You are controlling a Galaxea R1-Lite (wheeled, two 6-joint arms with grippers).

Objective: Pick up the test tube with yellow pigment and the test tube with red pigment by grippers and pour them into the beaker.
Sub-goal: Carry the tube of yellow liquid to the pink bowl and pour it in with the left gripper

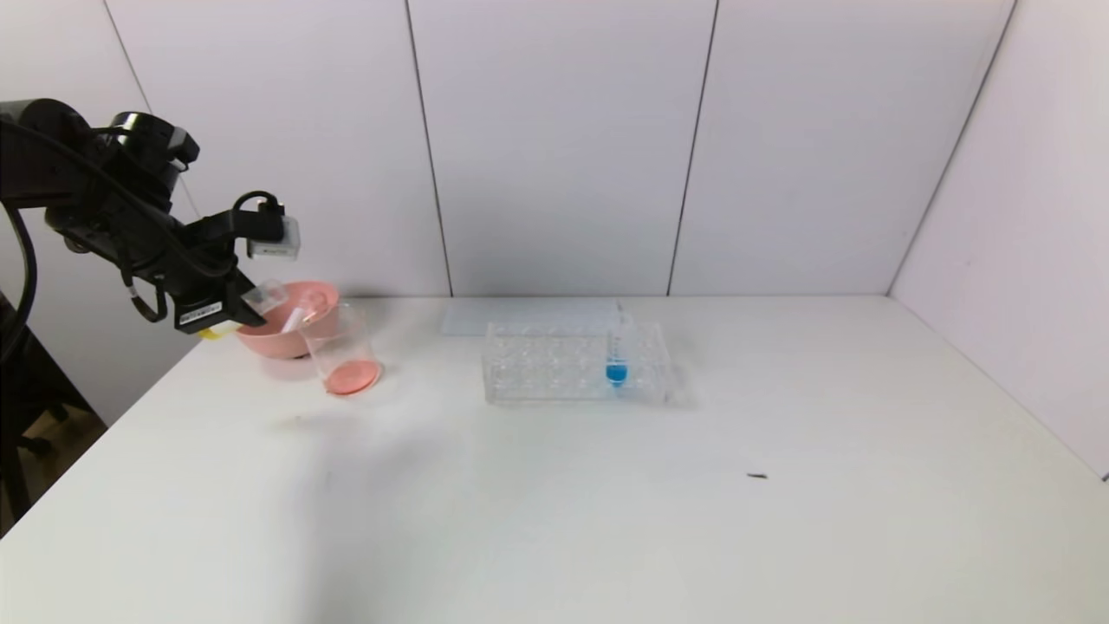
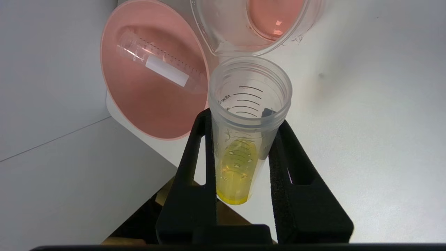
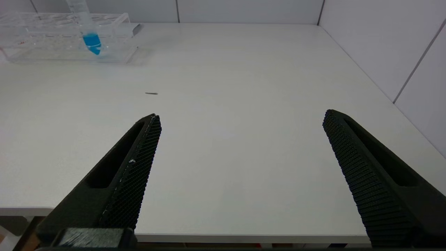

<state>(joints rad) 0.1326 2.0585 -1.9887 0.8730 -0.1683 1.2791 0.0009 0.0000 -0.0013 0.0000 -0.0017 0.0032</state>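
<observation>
My left gripper (image 1: 247, 308) is shut on the test tube with yellow pigment (image 1: 264, 297), at the table's far left. It holds the tube tilted, mouth toward the beaker (image 1: 346, 351). In the left wrist view the fingers (image 2: 205, 146) clamp the tube (image 2: 244, 139); yellow liquid lies in its lower end, and its mouth is just short of the beaker's rim (image 2: 223, 48). The beaker holds a thin layer of red-pink liquid. No tube with red liquid shows. My right gripper (image 3: 241, 115) is open and empty over the table's near edge, out of the head view.
A pink bowl (image 1: 325, 295) stands behind the beaker with an empty clear tube (image 2: 160, 66) lying in it. A clear rack (image 1: 537, 364) at mid-table holds a blue-liquid tube (image 1: 616, 364). A small dark speck (image 1: 757, 476) lies on the table.
</observation>
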